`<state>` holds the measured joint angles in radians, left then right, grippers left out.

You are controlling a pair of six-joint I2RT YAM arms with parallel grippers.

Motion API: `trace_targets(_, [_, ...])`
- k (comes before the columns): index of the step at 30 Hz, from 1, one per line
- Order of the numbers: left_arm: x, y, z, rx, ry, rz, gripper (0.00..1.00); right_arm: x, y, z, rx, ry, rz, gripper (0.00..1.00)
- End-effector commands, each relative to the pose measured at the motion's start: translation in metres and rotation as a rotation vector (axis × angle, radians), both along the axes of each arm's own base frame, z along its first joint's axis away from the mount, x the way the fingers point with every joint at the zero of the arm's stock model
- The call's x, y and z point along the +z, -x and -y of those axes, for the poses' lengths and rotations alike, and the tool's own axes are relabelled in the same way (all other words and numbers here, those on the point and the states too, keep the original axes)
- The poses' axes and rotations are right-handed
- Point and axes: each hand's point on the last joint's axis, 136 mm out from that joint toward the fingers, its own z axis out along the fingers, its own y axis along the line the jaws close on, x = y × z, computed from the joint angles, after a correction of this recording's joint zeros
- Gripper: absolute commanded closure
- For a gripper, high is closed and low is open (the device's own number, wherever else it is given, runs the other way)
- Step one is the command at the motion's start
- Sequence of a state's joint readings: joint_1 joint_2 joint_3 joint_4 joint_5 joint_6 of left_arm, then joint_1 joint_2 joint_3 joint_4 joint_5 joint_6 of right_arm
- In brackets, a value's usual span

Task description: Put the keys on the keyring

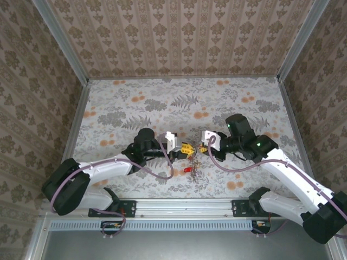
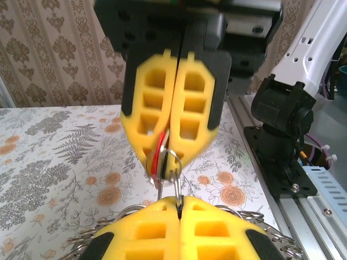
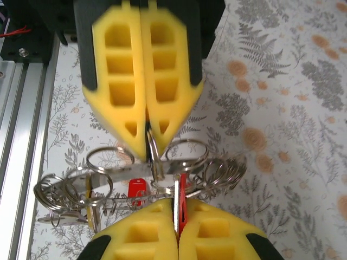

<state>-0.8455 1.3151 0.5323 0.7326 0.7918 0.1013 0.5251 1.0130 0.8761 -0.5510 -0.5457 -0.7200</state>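
Floral tabletop (image 1: 162, 103) shows under a tangle of red-tagged keys (image 1: 189, 169), at six o'clock from the arms' meeting point. Nearest, the right gripper (image 3: 177, 205) clenches a flat red-headed key (image 3: 181, 190); the left gripper (image 3: 147, 147), at nine o'clock, pinches the thin grey wire keyring (image 3: 154, 158). Smooth metal slips, so line the key's hole squarely with the ring's gap, sliding slowly.

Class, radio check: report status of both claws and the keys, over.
Left claw shut on a metal ring. Right claw shut on a red key, tips nearly meeting. Loose rings dangle around the joint.
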Motion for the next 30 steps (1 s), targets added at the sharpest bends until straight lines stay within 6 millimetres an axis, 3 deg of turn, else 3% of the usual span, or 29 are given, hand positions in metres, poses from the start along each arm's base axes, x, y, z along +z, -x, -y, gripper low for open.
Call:
trace_targets(1, [0.016,0.003,0.006,-0.032,0.043,0.044,1.00,0.010,0.000,0.000,0.016,0.019,0.030,1.00])
trace_targets(12, [0.013,0.000,0.008,-0.025,0.043,0.031,1.00,0.015,0.004,0.001,0.036,0.047,0.041,1.00])
trace_targets(30, [0.031,0.003,0.006,-0.029,0.094,0.062,1.00,-0.023,0.011,0.016,0.016,0.138,-0.006,1.00])
